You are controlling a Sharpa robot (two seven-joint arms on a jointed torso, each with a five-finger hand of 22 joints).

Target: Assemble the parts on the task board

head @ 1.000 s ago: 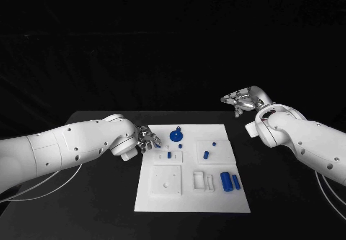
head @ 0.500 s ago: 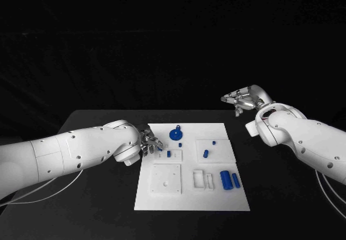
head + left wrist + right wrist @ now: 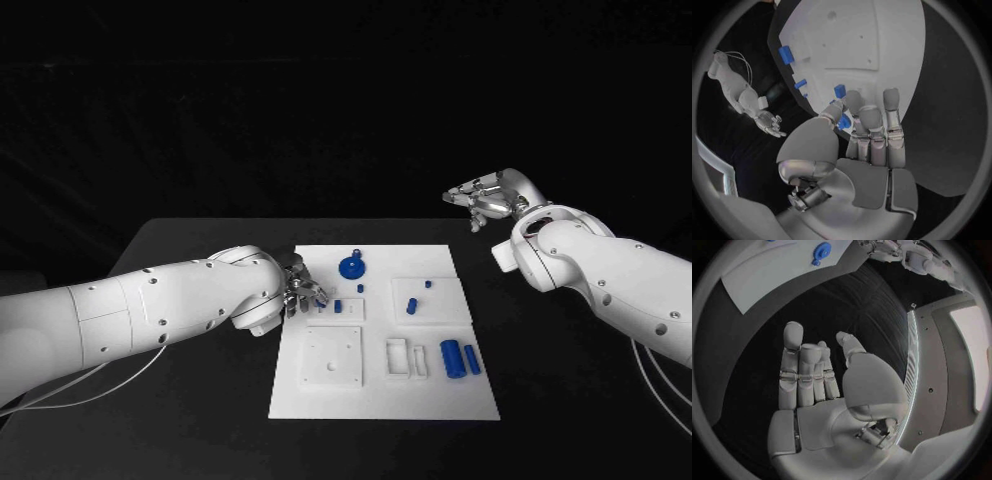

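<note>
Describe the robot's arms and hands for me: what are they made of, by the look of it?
Both arms are smooth white shells dotted with small dark screw holes; thin pale cables trail beneath them. The left hand and right hand are silver metal, with grey padded fingertips and a rounded, polished thumb base.

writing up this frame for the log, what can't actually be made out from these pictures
- Left hand, head view: its own arm covers most of it, so contact with the task board cannot be told.
- Left wrist view: the fingers hide part of a small blue part; grip or mere touch is unclear.
- Blue parts, head view: too small to tell their fine detail.
- Blue round part, right wrist view: near the circle's rim, detail lost.
</note>
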